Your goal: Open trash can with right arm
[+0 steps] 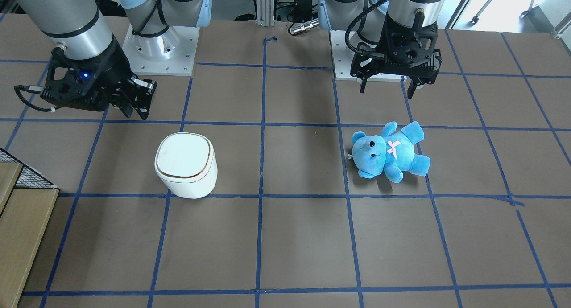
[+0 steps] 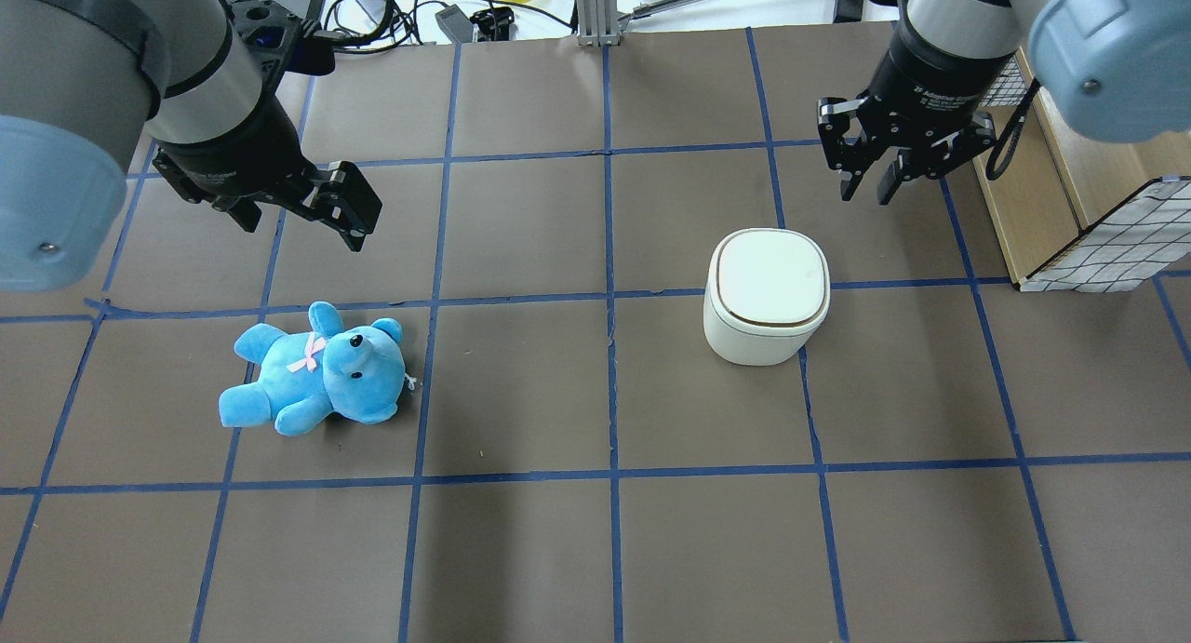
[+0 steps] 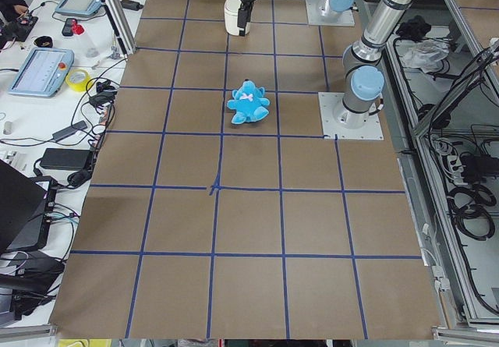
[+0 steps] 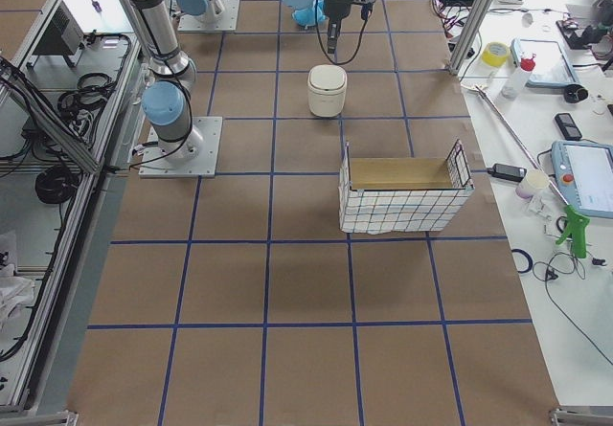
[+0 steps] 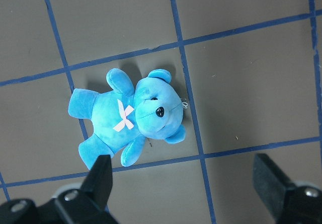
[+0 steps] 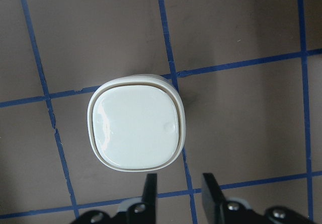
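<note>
Brown matting gridded with blue tape covers the table (image 1: 294,254). The trash can (image 2: 767,294) stands upright on it, lid shut, near my right gripper (image 2: 865,194), whose fingers are narrowed to a small gap and hold nothing. My left gripper (image 1: 386,92) hangs spread wide near the bear (image 1: 388,152). I judge the bin light, rigid and slippery, so pressing the flat lid (image 6: 136,131) looks safest. I see no label on it, and the wrist lettering is unreadable.

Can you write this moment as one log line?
trash can: lid shut | right gripper: open, clear of can | left gripper: open, empty | teddy bear: on table
</note>
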You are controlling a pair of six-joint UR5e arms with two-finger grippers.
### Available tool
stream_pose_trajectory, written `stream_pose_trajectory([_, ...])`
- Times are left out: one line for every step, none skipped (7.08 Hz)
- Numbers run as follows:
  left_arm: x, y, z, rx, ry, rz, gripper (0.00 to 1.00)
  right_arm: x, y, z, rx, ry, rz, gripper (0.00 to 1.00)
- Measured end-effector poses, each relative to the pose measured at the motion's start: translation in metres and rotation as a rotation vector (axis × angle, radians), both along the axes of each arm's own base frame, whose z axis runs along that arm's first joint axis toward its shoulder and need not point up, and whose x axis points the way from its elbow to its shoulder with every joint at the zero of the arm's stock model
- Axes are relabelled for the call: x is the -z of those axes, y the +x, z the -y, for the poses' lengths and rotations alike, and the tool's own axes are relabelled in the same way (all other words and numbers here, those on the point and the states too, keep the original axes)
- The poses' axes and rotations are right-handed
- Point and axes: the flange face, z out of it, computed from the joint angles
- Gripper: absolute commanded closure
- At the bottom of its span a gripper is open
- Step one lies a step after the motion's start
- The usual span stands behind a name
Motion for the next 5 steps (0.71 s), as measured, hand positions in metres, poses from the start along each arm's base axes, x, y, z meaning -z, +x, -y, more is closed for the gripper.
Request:
stream_pose_trajectory([0.000,0.000,0.000,0.000,0.000,0.000,0.00,-0.009,-0.002,-0.007,-0.004,-0.012,-0.016,0.00])
stream_pose_trajectory([0.000,0.000,0.000,0.000,0.000,0.000,0.00,-0.013,-0.003,-0.010,-0.008,-0.017,-0.029,0.00])
stream_pose_trajectory([0.000,0.000,0.000,0.000,0.000,0.000,0.00,-0.017,-0.003,-0.015,-0.011,-0.013,-0.035,0.00])
stream_pose_trajectory([0.000,0.000,0.000,0.000,0.000,0.001,0.00,-0.022,-0.002,-0.021,-0.013,-0.007,-0.035,0.00])
stream_pose_trajectory([0.000,0.000,0.000,0.000,0.000,0.000,0.00,-0.025,-0.001,-0.026,-0.016,-0.004,-0.034,0.00])
